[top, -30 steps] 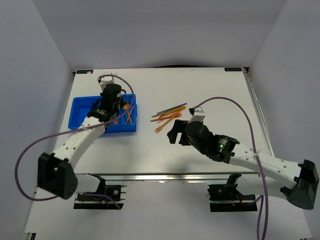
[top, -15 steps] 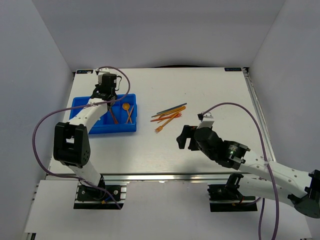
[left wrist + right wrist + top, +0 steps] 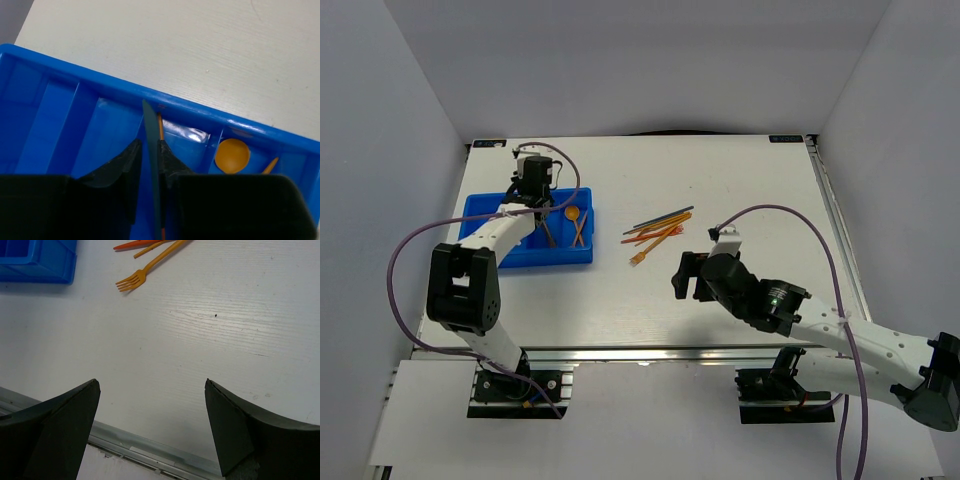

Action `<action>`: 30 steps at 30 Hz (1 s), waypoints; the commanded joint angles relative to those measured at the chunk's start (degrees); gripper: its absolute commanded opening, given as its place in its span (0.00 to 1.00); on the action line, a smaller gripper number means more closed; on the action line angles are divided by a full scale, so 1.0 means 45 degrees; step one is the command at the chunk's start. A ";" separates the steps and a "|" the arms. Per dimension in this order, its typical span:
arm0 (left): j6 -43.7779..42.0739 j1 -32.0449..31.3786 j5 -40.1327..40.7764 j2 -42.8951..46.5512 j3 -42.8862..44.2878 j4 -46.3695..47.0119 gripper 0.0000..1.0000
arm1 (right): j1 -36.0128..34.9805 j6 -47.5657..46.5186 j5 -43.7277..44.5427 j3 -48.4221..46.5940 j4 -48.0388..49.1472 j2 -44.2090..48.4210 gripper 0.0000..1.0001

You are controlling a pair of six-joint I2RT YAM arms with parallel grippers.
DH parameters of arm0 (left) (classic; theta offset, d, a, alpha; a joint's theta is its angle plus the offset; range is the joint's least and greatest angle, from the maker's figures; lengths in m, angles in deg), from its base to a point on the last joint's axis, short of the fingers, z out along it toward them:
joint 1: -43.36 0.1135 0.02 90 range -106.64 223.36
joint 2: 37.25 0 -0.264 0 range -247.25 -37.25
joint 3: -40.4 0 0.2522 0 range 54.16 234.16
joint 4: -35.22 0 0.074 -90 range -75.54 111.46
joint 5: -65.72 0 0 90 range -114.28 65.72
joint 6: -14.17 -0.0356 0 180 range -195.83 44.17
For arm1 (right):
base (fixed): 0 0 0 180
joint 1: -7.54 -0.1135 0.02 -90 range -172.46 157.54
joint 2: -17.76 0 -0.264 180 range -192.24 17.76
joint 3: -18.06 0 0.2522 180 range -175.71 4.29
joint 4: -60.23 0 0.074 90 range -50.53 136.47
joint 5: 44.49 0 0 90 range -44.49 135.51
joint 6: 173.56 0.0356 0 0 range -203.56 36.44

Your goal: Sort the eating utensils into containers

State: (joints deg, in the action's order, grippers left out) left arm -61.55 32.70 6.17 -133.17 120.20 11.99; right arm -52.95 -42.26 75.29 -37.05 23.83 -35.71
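The left gripper (image 3: 149,167) was opening around a thin dark grey-blue utensil (image 3: 149,131), whose flat shaft ran out from between the two fingers toward the far wall of the blue tray (image 3: 85,75). Whether its tip touched the tray could not be told. Just beside it on the right, an orange stick (image 3: 160,128) lay along the same long compartment, and the next compartment to the right held an orange spoon (image 3: 232,155). The tray sat near the left edge of the table (image 3: 740,180), with open white surface beyond its far wall and to its right. The right gripper (image 3: 151,385) hung low over the table close to the front rail (image 3: 150,447), its fingers spread wide and holding nothing. Ahead of it an orange fork (image 3: 131,281) lay on the tabletop, tines toward the near edge, well apart from both fingers. Behind the fork, the loose utensils (image 3: 658,226), orange, red and dark, lay fanned in a small heap to the right of the tray. A corner of the tray showed at the upper left of the right wrist view, apart from the fork.
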 commanded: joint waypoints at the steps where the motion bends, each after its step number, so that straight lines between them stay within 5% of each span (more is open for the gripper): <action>1: -0.0068 0.0024 0.0165 0.0747 -0.0105 -0.0003 0.37 | 0.0024 -0.0252 0.0199 -0.0363 0.0401 0.0027 0.89; 4: -0.0166 0.0004 0.0087 0.1157 -0.0320 -0.0004 0.50 | 0.0024 -0.0252 0.0257 -0.0403 0.0362 0.0066 0.89; 10: -0.0030 -0.0210 -0.0049 0.1744 -0.0418 -0.0101 0.60 | 0.0043 -0.0232 0.0432 -0.0403 0.0127 0.0203 0.89; 13: 0.0243 -0.0541 -0.0945 0.2018 -0.0107 -0.0413 0.95 | 0.0122 -0.0135 0.0530 -0.0441 -0.0145 0.0106 0.89; 14: 0.0302 -0.0755 -0.1528 0.2057 0.0011 -0.0530 0.98 | 0.0141 0.0098 0.0608 -0.0480 -0.0262 0.0067 0.89; 20: -0.0205 -0.4211 -0.2722 0.0264 0.1748 -0.1742 0.97 | 0.0551 0.1330 0.1273 -0.0735 -0.1884 0.0358 0.89; 25: -0.0868 -0.5716 -0.6175 -0.1707 0.2433 -0.0924 0.73 | 0.0688 0.1116 0.0922 -0.0793 -0.2469 0.0730 0.89; 30: -0.1415 -0.6518 -0.6494 -0.3526 0.3858 -0.1429 0.61 | 0.0688 0.0979 0.0882 -0.0560 -0.2900 0.1004 0.89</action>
State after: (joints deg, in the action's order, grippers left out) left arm -65.59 4.16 -18.76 -147.44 133.53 7.00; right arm -49.95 -38.11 78.35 -38.21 12.97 -32.41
